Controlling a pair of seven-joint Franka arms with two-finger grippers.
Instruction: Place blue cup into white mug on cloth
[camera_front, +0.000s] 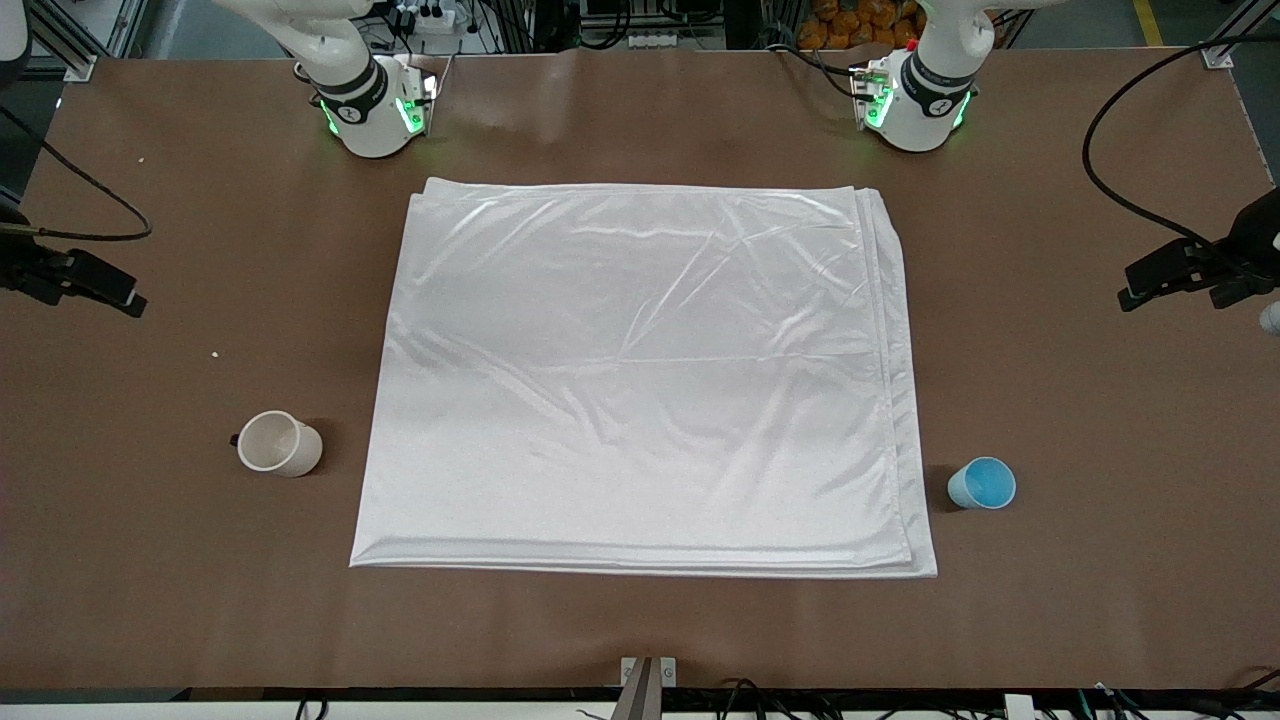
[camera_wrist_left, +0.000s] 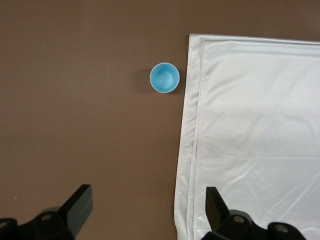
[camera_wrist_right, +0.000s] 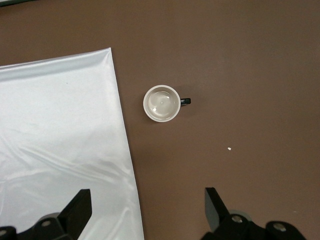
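Two grippers are hanging high over the table with nothing in them: the left gripper (camera_wrist_left: 149, 210) is spreading its jaws wide above the cloth's (camera_front: 640, 380) edge at the left arm's end, and the right gripper (camera_wrist_right: 147, 212) is doing the same above the cloth's edge at the right arm's end.

Neither cup is sitting on the cloth yet. The blue cup (camera_front: 982, 484) is standing upright on the bare table (camera_front: 1100, 600), just beside the cloth at the left arm's end. The mug (camera_front: 278, 443) is standing near the cloth's edge at the right arm's end, its black handle pointing away from the fabric.

Trouble is likely waiting in a few places. The blue cup is tapering and smooth, so a pinch placed too high or off-centre could be squeezing it out of the fingers or tipping it over. The mug's handle is small, so a rim or wall grip looks likelier, and a slanted one could be tilting it. The cloth is shiny, softly wrinkled and layered at its edges; a mug set on a ridge could be rocking, and a dragging base could be bunching the fabric. With the cup only slightly narrower than the mug, a misaligned drop could be catching the rim.
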